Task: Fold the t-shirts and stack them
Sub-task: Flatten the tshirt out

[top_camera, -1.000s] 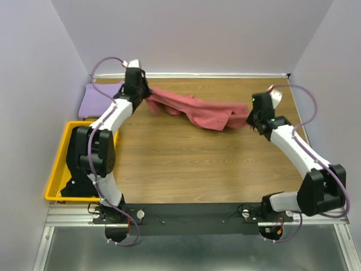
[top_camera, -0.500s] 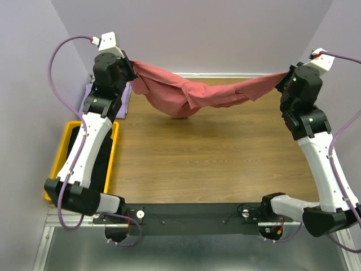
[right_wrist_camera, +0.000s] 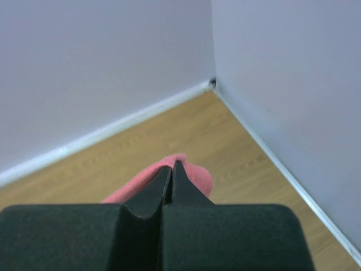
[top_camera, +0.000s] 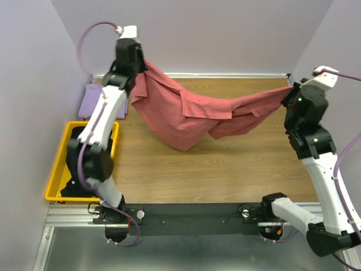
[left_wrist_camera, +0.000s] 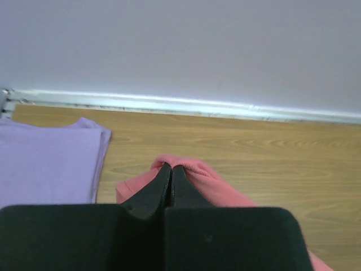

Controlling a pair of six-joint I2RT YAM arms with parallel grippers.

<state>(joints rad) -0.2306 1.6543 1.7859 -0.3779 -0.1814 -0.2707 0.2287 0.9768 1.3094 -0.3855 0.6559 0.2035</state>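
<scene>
Pale lilac walls close in a wood-grain bench [top_camera: 225,169] on its far, left and right sides, with a white strip running along the foot of the far wall.

The salmon-pink t-shirt [top_camera: 186,113] is off the bench and slung between the two arms like a hammock. The left arm [top_camera: 104,113] reaches up over the far-left corner. Its jaws are clenched on one end of the shirt, and in the left wrist view the black tips are pressed together with a fold of pink cloth [left_wrist_camera: 189,172] pinched between them. The right arm [top_camera: 316,164] stands tall by the right edge, toward the far-right corner. Its jaws are likewise clamped on the other end of the shirt, and in the right wrist view a small hump of pink cloth [right_wrist_camera: 189,172] is caught at the closed tips.

Between the two grips the cloth hangs crumpled and uneven. It is broad and deep on the left side and narrows into a twisted band toward the right. The lowest fold droops over the middle of the bench, left of centre. I cannot tell whether it touches the wood.

The lavender-purple t-shirt [top_camera: 93,101] lies flat and folded in the far-left corner, below the raised left arm and apart from the pink one.

A yellow bin [top_camera: 56,169] sits along the left edge near the near-left corner. It holds black cloth [top_camera: 66,187] that is partly hidden by the left arm.
</scene>
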